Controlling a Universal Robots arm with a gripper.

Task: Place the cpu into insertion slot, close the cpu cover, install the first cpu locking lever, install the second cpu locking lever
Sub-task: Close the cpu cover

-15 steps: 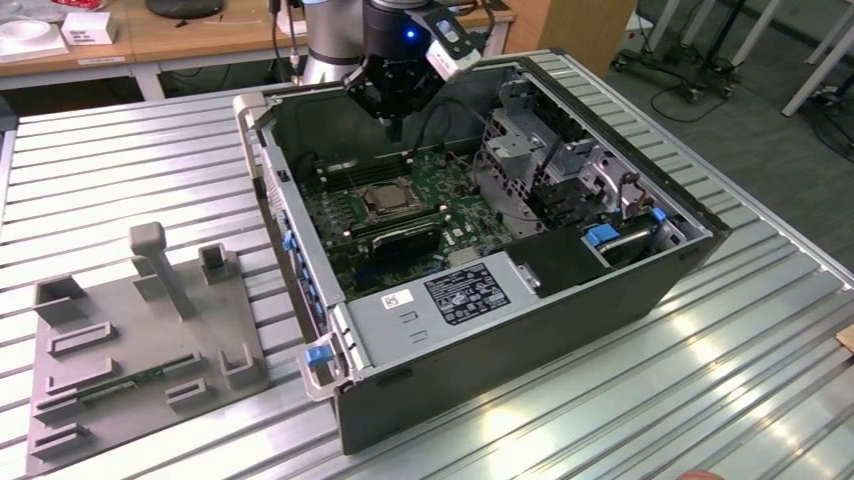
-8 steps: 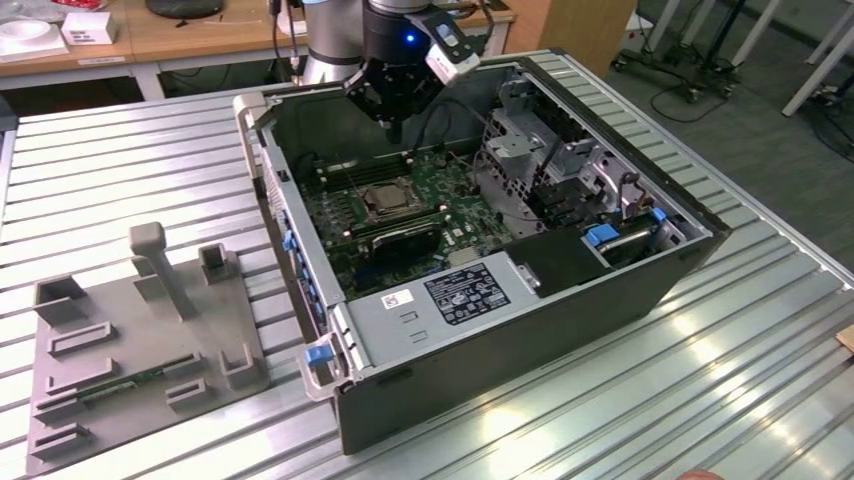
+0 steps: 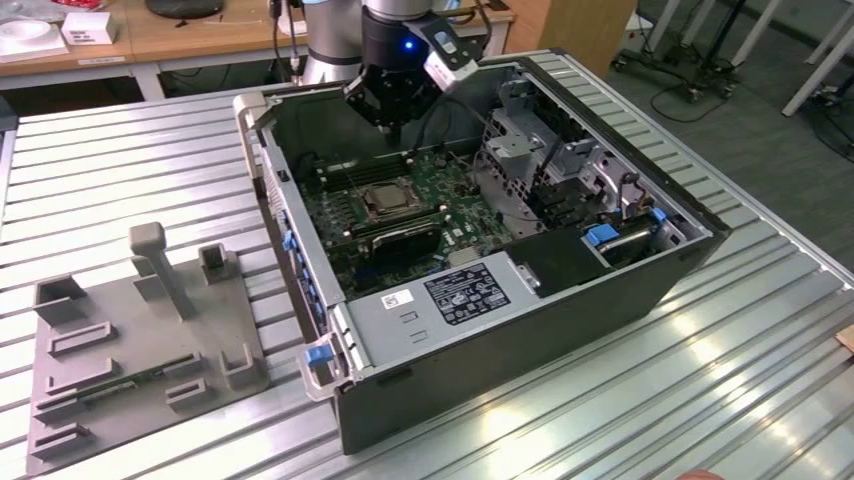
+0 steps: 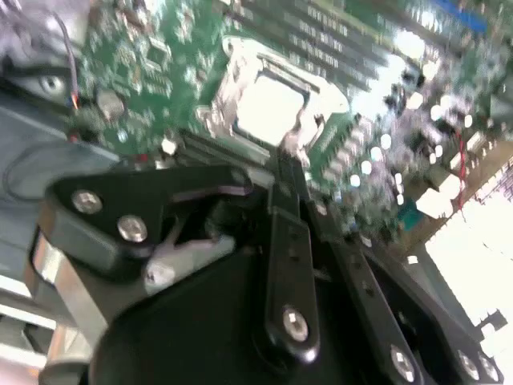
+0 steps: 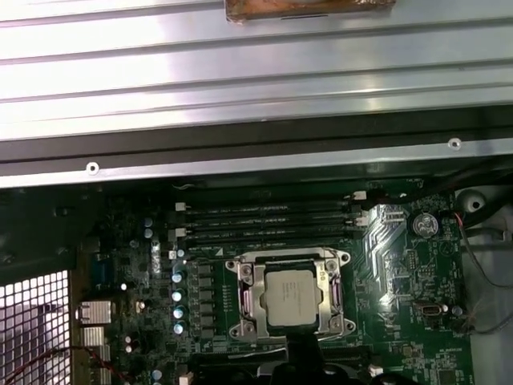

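First wrist view showed the cpu [image 5: 290, 295] seated in the insertion slot [image 5: 340, 324], cpu cover [image 5: 288, 260] pinning its edges; the pincer [image 5: 295, 358] hung beside, seemingly closed, empty.

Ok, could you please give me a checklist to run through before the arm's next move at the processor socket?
1. Chip lying flat in the socket: ok.
2. Cover down flat around the chip: ok.
3. Both locking levers latched: cannot tell.
4. Gripper over the board, beside the socket: ok.
5. Case open on top, so the socket is reachable from above: ok.
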